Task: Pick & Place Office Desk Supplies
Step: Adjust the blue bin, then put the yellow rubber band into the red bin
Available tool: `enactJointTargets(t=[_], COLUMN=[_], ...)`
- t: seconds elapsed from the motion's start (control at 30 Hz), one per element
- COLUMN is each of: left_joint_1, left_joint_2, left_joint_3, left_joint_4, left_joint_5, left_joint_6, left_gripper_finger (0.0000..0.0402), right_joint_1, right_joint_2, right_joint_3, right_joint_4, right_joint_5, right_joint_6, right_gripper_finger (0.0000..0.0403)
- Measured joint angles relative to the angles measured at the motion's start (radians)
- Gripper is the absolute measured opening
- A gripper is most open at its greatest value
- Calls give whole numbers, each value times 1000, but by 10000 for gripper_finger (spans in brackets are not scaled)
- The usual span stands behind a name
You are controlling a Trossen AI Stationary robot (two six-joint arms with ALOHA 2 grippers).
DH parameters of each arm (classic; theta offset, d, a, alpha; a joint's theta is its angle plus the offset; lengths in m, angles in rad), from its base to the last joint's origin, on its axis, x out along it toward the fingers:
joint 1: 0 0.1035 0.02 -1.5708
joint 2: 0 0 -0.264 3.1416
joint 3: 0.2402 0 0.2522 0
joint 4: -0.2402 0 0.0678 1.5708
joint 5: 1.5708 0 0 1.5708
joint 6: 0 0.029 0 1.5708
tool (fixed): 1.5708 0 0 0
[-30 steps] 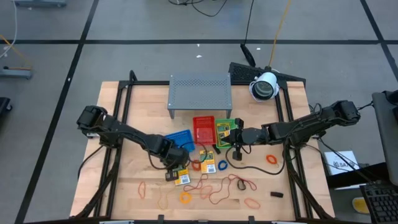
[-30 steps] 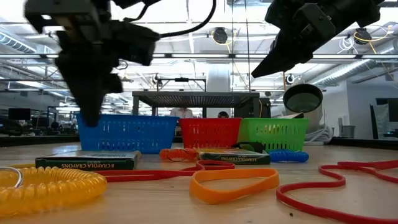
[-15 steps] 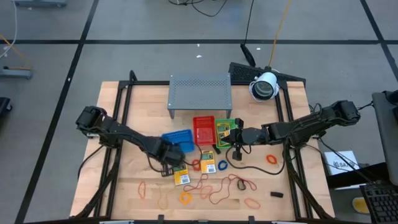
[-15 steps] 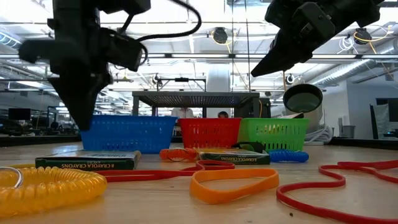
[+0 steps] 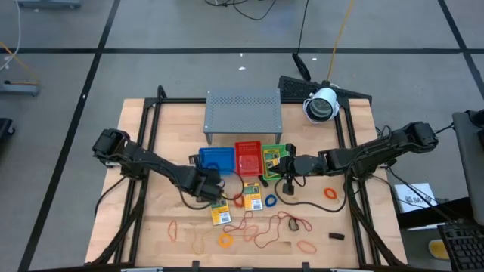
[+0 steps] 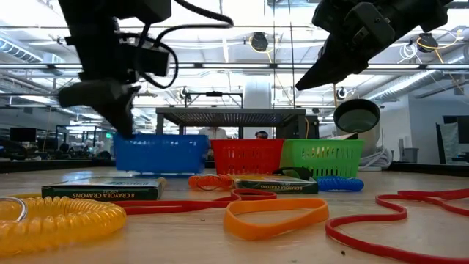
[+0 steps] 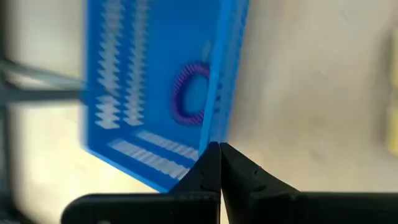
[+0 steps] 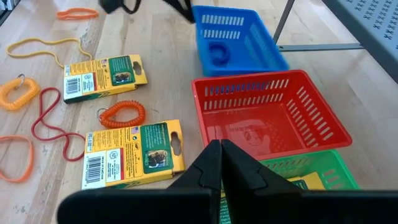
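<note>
From above, the left gripper (image 5: 208, 183) is seen clenched and empty at the six o'clock edge of the blue tray (image 5: 217, 159). The right gripper (image 5: 290, 165) hangs clenched and empty over the green tray (image 5: 276, 155), at three o'clock from the red tray (image 5: 247, 158). The supplies are strewn toward six o'clock: crayon packets (image 5: 221, 216), rubber bands (image 5: 265, 231) and a coiled orange ring (image 5: 225, 240).

At table height, a crayon packet (image 6: 102, 189) is shown lying flat, a yellow coil (image 6: 55, 216) at its seven o'clock and an orange band (image 6: 275, 215) at four o'clock.

Past the left wrist's closed fingers (image 7: 208, 168), which sit right at the blue tray's (image 7: 124, 87) rim, a purple ring (image 7: 186, 94) is seen already lying inside.

From the right wrist, closed fingers (image 8: 214, 165) are pointed over the green tray, with two packets (image 8: 134, 152) and an orange coil (image 8: 122, 114) off to the left.

The packets are judged light, stiff and slick; they are best pinched across the narrow edges. The bands are judged floppy and thin, so a low pinch at one strand is called for. The coils look springy; one side of the loop should be taken.
</note>
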State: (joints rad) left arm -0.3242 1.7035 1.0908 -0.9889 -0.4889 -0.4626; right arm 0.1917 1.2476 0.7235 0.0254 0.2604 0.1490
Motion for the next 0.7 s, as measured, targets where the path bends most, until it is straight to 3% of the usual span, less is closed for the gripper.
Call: enactJointTargets(t=[0.1,0.23,0.47,0.7], left_joint_1=[12,29,-9,-50], left_joint_2=[0,0,-8,-94], left_joint_3=[0,0,0,54], left_joint_4=[-4,-2,16,63], left_joint_5=[-103,-81,122,477], left_joint_6=[13,6,-47,7], left_gripper_finger=[0,1,1,2], right_joint_1=[0,1,23,60], right_joint_2=[0,0,0,0], right_joint_3=[0,0,0,0], right_joint_4=[0,0,25,196], right_joint_5=[0,0,-1,-3], right_joint_6=[0,0,-3,-5], right_gripper_finger=[0,0,0,0])
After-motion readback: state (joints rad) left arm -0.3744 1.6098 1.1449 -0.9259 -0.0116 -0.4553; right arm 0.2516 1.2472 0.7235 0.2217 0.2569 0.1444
